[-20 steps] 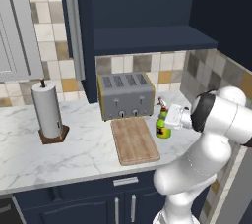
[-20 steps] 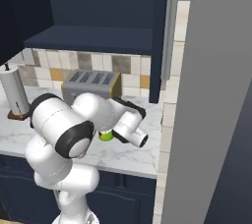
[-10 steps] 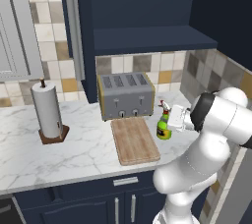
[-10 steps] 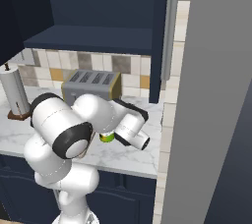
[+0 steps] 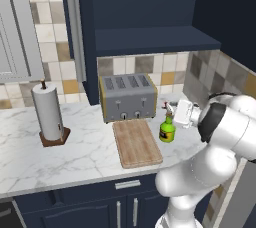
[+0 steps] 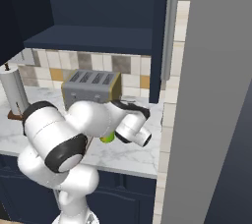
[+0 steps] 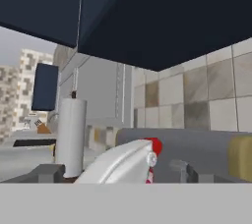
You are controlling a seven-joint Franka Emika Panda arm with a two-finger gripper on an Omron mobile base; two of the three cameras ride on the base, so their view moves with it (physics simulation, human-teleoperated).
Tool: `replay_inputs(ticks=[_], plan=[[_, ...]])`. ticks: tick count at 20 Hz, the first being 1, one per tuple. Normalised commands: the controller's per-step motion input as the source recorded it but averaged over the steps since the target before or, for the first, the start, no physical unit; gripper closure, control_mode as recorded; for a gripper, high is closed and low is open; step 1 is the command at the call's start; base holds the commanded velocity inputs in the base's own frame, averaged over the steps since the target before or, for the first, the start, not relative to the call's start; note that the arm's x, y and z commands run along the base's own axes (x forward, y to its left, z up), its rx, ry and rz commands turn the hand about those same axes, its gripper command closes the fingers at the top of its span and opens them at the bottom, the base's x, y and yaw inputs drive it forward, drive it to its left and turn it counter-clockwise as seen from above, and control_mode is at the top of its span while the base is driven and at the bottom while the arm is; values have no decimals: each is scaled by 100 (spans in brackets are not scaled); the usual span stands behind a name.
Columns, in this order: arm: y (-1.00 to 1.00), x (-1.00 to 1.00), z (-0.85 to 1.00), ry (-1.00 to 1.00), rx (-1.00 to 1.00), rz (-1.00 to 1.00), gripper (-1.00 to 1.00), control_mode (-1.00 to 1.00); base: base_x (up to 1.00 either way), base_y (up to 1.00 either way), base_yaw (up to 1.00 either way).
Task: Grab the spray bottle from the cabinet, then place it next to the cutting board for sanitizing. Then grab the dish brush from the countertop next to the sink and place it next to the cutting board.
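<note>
On the white grey-veined marble countertop (image 5: 75, 157), near its front right corner, the small green spray bottle with a red-and-white nozzle (image 5: 167, 127) is shown standing upright just beside the right long edge of the flat light-brown wooden cutting board (image 5: 136, 143), apart from it by a narrow strip of marble. Behind the board, against the tiled wall, a grey four-slot toaster (image 5: 126, 97) is seen, and toward the left end of the slab a roll of paper towel on a dark wooden stand (image 5: 48, 114). Above, the dark navy wall cabinet with a long silver bar handle (image 5: 145, 39) is shown open, its inner shelf bare. The two-finger gripper (image 5: 176, 113) is placed level with the bottle's nozzle at its right side; in the hand view its two dark tips stand wide apart at either side of the red nozzle (image 7: 153, 149), so the jaws are read as open and nothing is gripped. The first half of the task is judged complete at this point, the bottle having been set beside the board. The next move is judged to call for a clear withdrawal from the bottle without tipping it, followed by a drive toward the sink, where the dish brush is to be sought.
</note>
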Motion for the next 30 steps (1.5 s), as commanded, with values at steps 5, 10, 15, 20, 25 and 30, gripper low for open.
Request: replay_inputs(ticks=[5,10,15,20,25,30], plan=[[0,-9,53,-9,1,-4,-100,-100,0,0,0],[0,-39,70,-21,1,-8,-100,-100,0,0,0],[0,-50,79,-5,1,-22,-100,-100,0,0,0],[6,-53,93,25,0,-24,-100,-100,0,0,0],[17,-42,86,24,-4,-18,-100,-100,0,0,0],[4,-42,81,19,-7,-16,-100,-100,0,0,0]])
